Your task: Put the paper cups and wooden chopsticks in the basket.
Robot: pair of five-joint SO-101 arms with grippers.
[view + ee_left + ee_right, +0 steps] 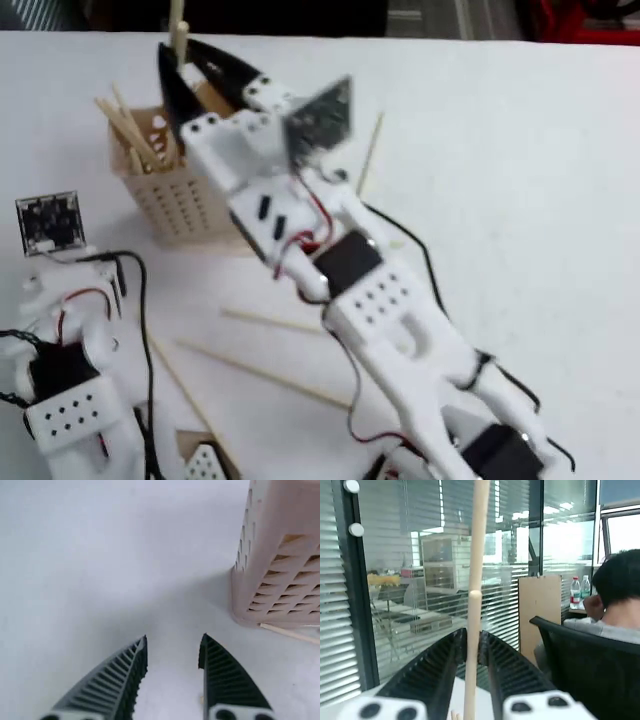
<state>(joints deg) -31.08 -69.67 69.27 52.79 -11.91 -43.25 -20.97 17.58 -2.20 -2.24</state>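
The right hand [177, 46] is closed narrowly on two wooden chopsticks [178, 28], which are held upright between its two dark fingers [215, 70]. In the right wrist view, only the sticks' own width is left between the ribbed fingers [440, 665] of the right hand [472, 634]. There the wooden chopsticks are seen rising well past the fingertips. This hand is held over the open top of the basket [180, 205], which stands just beneath it. Whether the hand touches the rim cannot be told. A set of bundled chopsticks [130, 130] is stood slanting inside the basket, just beside the hand on the side toward the left arm.

The left hand [174, 638] is opened fairly wide, and the white surface [75, 555] is seen through the gap between its fingers. The basket [280, 570] is placed ahead of this hand and off to one side, apart from it. A flat chopstick [290, 634] is laid along the foot of the basket.

Back along the right arm from its hand, loose chopsticks [265, 372] are laid on the surface [520, 150], partly covered by the arm. A single stick [370, 150] is laid near the right hand's wrist, on the side away from the basket.
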